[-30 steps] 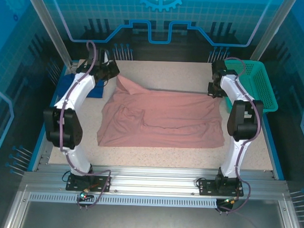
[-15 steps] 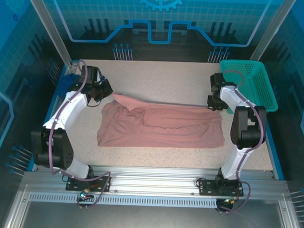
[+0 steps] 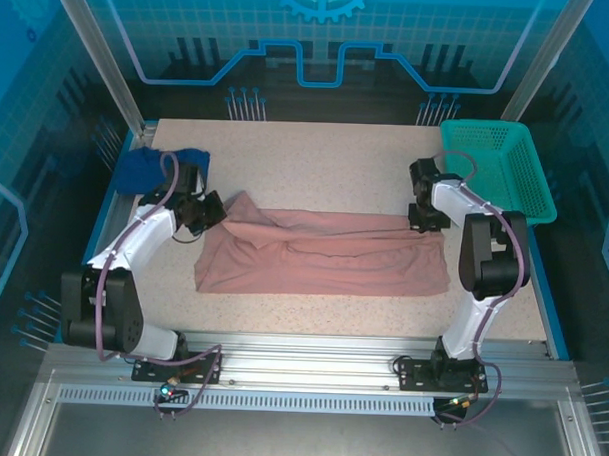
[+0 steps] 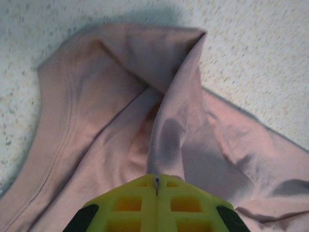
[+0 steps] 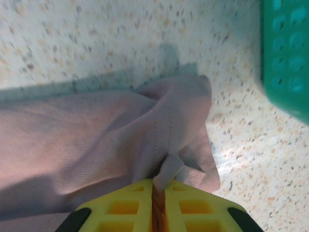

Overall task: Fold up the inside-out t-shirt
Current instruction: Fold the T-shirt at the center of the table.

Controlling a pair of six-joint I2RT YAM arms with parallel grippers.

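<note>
- On the tabletop (image 3: pixel 317 153), the left tool (image 3: pixel 213 213) and right tool (image 3: pixel 422 218) each grasp the shirt (image 3: pixel 323 257) by its far edge, mid-fold.
- Next, likely: lay that edge on the near hem, then release.

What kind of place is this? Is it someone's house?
Not a house, most likely a robot lab or test booth. The left arm and right arm are bolted to a metal rail, glowing blue panels wall the table in, and a pink t-shirt lies there.
</note>
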